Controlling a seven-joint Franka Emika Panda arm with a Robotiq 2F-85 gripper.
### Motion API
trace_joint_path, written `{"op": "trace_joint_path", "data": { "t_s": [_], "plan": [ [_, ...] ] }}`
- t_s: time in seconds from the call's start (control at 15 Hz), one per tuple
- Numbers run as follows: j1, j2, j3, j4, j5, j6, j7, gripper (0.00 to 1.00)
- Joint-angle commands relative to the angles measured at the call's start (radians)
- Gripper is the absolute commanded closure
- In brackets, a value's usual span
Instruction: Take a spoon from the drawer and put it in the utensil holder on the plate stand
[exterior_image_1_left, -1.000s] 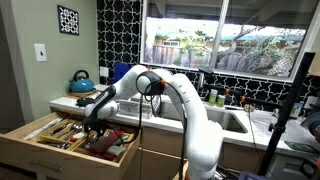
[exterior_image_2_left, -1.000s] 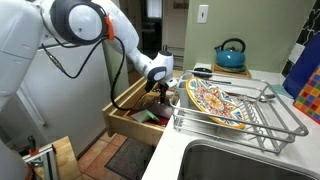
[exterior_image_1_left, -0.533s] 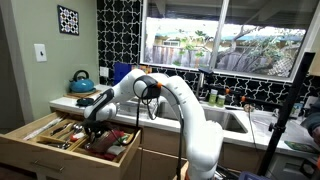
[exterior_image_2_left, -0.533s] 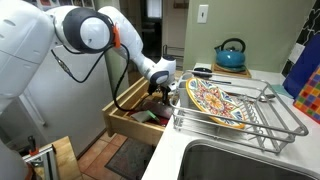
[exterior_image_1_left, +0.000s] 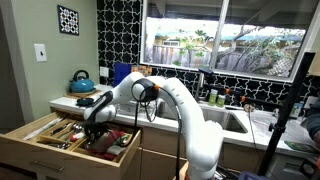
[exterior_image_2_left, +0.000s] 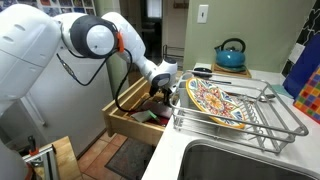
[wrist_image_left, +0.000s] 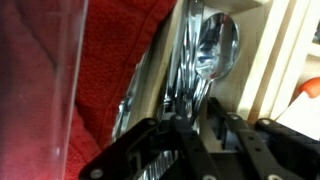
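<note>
The light-wood drawer (exterior_image_1_left: 40, 145) stands pulled open below the counter; it also shows in an exterior view (exterior_image_2_left: 128, 112). My gripper (exterior_image_1_left: 96, 124) is down inside it, among the cutlery. In the wrist view a steel spoon (wrist_image_left: 214, 48) lies on a stack of cutlery beside a wooden divider. My gripper's fingers (wrist_image_left: 197, 122) sit close together around its handle. The silvery wire plate stand (exterior_image_2_left: 262, 122) sits on the counter by the sink and holds a colourful plate (exterior_image_2_left: 212, 100). I cannot make out the utensil holder.
A red cloth (wrist_image_left: 110, 70) lies in the drawer compartment next to the spoons. A teal kettle (exterior_image_2_left: 230, 55) stands at the back of the counter. The steel sink (exterior_image_2_left: 250, 160) is beside the plate stand. Bottles stand behind the sink (exterior_image_1_left: 215, 97).
The arm's elbow has shifted slightly. The gripper has moved lower in the drawer and a little sideways.
</note>
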Motion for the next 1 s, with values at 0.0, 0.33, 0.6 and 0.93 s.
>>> {"op": "trace_joint_path", "data": {
  "t_s": [0.0,0.33,0.6,0.93],
  "plan": [
    [-0.009,0.04,0.009,0.042,0.032,0.002,-0.026,0.61],
    [-0.005,0.051,0.005,0.044,0.024,-0.011,-0.025,1.0],
    [-0.005,0.042,0.003,0.047,0.024,-0.019,-0.024,0.99],
    [-0.001,-0.011,0.003,0.014,0.025,-0.019,-0.018,0.98]
  ]
}}
